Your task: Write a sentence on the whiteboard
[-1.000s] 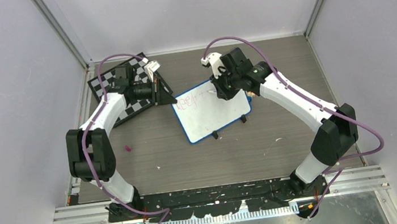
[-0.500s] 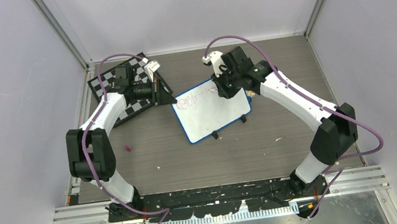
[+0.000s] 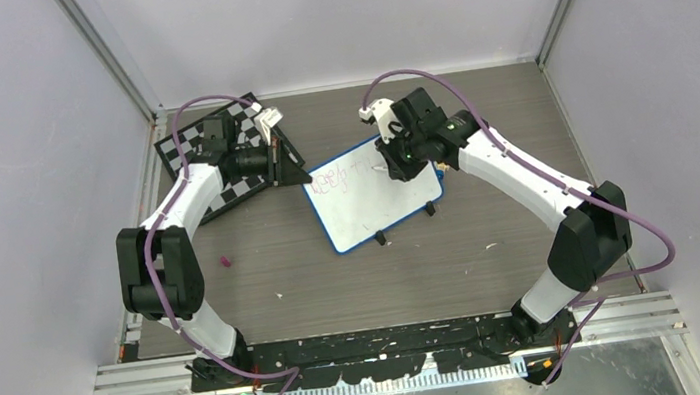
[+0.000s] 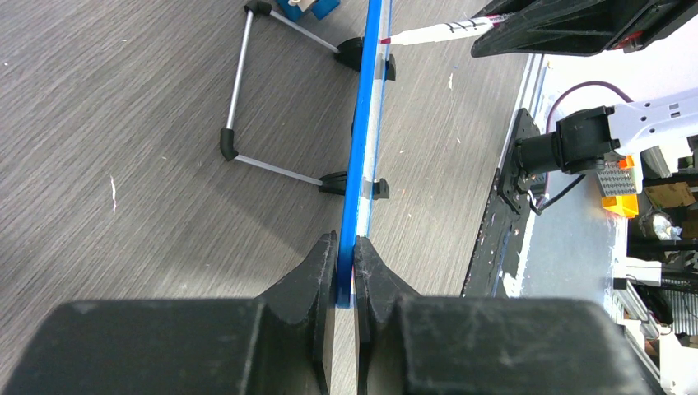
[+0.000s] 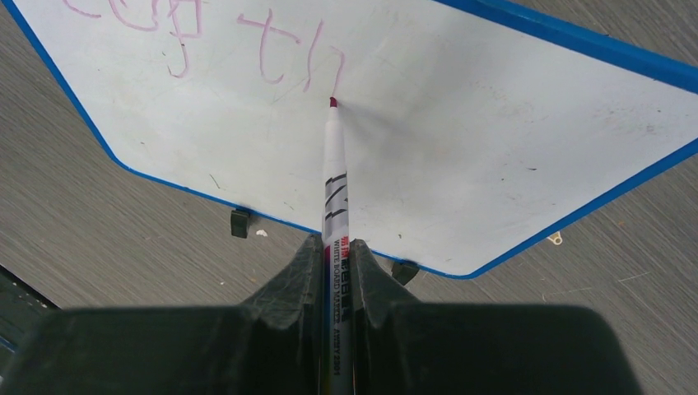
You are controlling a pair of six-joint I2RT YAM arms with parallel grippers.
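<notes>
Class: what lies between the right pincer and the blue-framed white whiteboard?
A slim white marker pen with a red tip, gripped by the right pincer, reaches to the blue-framed whiteboard; the right wrist view shows it.

Marker (image 5: 337, 189) barrel has small dark print running lengthwise, roughly "WHITE BOARD MARKER" in the right wrist view. Bolder red lettering sits beside it and black zigzag marks higher up (neither can be read, too small and foreshortened). The sentence (image 5: 276, 59) on the whiteboard (image 5: 494, 123) is pink-red handwriting: the loose strokes by the marker tip look like "t", "l", "7", the cluster further left is cut by the frame edge and makes no readable word, and the top view shows only faint scribble.
</notes>
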